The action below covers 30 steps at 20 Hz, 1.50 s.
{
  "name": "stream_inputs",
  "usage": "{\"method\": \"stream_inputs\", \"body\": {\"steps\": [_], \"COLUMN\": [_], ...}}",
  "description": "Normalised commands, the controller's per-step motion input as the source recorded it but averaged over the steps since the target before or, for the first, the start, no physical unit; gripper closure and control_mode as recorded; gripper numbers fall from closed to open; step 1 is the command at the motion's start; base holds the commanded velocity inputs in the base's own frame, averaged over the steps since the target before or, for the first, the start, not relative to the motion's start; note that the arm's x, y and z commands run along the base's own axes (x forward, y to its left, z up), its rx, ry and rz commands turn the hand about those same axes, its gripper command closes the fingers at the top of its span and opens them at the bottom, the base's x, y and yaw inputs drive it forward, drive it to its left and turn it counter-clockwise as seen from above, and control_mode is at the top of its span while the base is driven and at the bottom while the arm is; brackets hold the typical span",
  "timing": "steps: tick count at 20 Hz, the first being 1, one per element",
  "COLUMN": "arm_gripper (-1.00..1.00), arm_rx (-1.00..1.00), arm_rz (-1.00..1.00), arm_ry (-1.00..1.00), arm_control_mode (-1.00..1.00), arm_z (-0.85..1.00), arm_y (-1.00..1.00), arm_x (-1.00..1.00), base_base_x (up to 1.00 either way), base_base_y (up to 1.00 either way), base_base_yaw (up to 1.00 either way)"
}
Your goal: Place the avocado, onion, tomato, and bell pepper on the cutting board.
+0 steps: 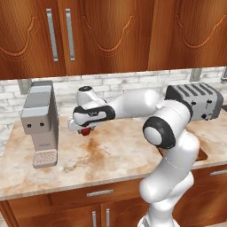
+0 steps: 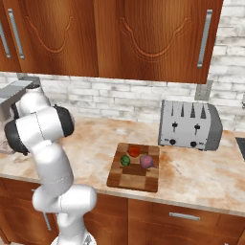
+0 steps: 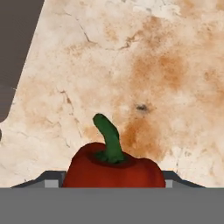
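Bell pepper: one, apparently gripped by pincer; three foods on cutting board.

Your bell pepper: deep red, green stem. Cutting board: dark brown striped blocks. Bench: mottled beige marble.

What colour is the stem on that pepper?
Green. The bell pepper is deep red with a curved green stem, clearest in the hand view.

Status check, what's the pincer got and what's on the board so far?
Pincer shut on bell pepper, lifted over the counter near the coffee machine. Avocado, tomato, onion already on cutting board. Nothing seen blocking the way.
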Motion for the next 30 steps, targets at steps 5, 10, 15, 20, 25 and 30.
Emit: {"method": "stream_inputs", "body": {"steps": [5, 10, 15, 20, 25, 30], "arm_gripper": [1.0, 1.0, 1.0, 1.0, 1.0, 1.0], "arm_rx": [0.0, 0.0, 0.0, 0.0, 0.0, 0.0], "arm_rz": [-0.04, -0.05, -0.1, -0.1, -0.14, -0.19], "arm_ry": [-0.04, -0.05, -0.06, -0.06, -0.04, -0.01], "arm_control_mode": [-1.0, -1.0, -1.0, -1.0, -1.0, -1.0], "arm_z": [0.55, 0.55, 0.52, 0.41, 0.26, 0.24], "arm_y": [-0.56, -0.83, -0.96, -0.99, -0.89, -0.85], "arm_x": [-0.81, -0.93, -0.96, -0.88, -0.64, -0.46], "base_base_x": [0.0, 0.0, 0.0, 0.0, 0.0, 0.0], "base_base_y": [0.0, 0.0, 0.0, 0.0, 0.0, 0.0], "base_base_yaw": [0.0, 0.0, 0.0, 0.0, 0.0, 0.0]}}
